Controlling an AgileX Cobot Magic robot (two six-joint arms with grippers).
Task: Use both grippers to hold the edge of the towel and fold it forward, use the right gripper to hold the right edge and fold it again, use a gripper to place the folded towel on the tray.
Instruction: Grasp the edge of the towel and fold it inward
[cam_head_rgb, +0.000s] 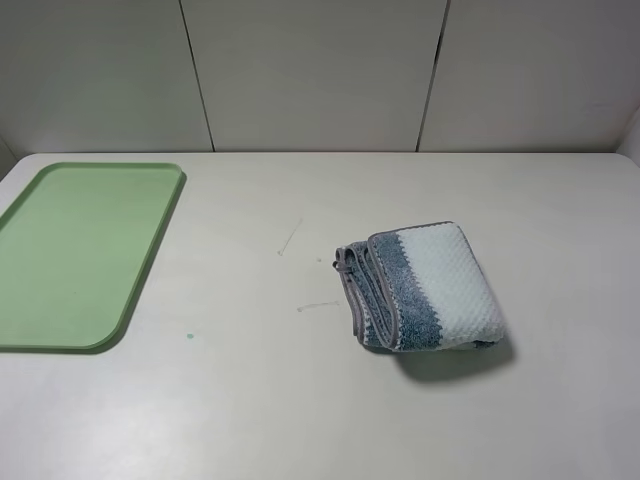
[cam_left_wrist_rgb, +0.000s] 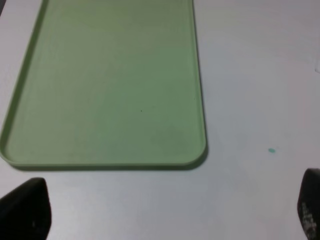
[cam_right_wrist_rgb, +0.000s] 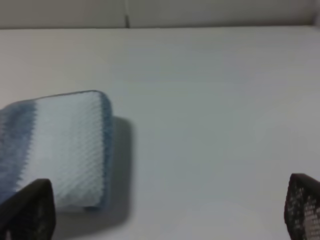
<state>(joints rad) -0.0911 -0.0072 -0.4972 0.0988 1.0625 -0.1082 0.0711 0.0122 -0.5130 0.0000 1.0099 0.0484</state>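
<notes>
Left wrist: tray (cam_left_wrist_rgb: 110, 75) — right: towel (cam_right_wrist_rgb: 65, 145) (folded)

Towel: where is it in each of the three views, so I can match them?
Exterior high: towel folded on the table, right of centre, far from the tray.
Left wrist: not in it; the tray shows instead.
Right wrist: just ahead of the right gripper, off to one side.
Shared landmark: the white table, in all three.

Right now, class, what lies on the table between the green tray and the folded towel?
Only bare tabletop, with two faint scuff marks and a tiny teal speck near the tray; the exterior high view shows it.
</notes>
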